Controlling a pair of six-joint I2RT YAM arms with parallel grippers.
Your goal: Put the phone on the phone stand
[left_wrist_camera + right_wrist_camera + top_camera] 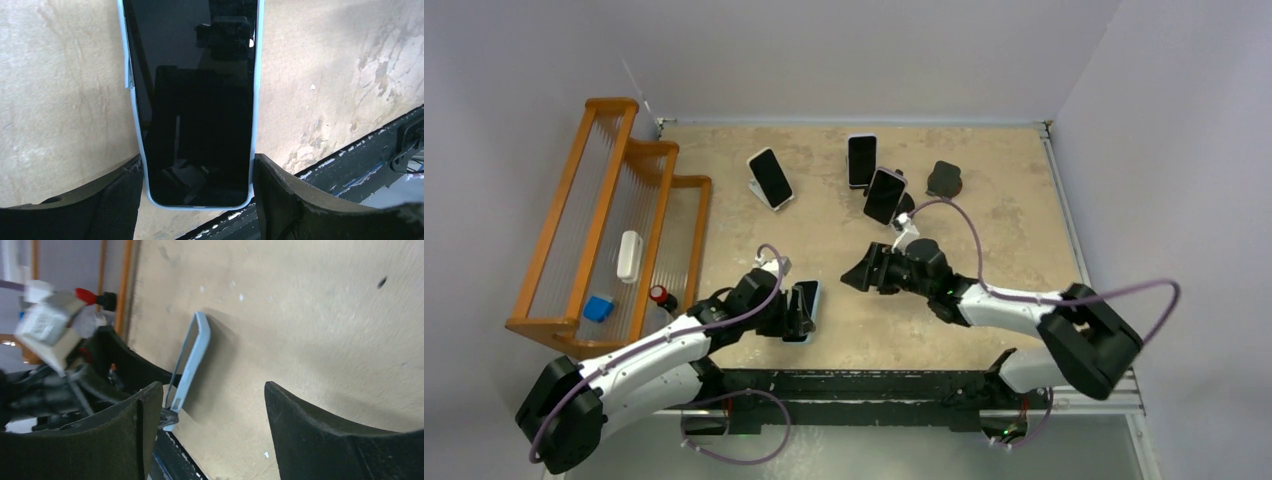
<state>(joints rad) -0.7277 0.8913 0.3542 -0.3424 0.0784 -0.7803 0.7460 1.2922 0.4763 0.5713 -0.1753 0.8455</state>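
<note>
A phone in a light blue case point(807, 308) is near the table's front edge, held by its lower end between the fingers of my left gripper point(796, 318). In the left wrist view the phone point(197, 100) shows its dark screen, and my left gripper point(197, 167) is shut on its two long sides. In the right wrist view the phone point(192, 357) is tilted up off the table. My right gripper point(856, 273) is open and empty to the phone's right, facing it point(212, 390). An empty black phone stand point(944, 180) sits at the back right.
Three other phones lean on stands at the back point(770, 178), point(861, 160), point(885, 195). A wooden rack point(584, 240) stands at the left with a white object point(629, 255) and a blue object point(599, 308). A red-capped item point(662, 297) is also in it.
</note>
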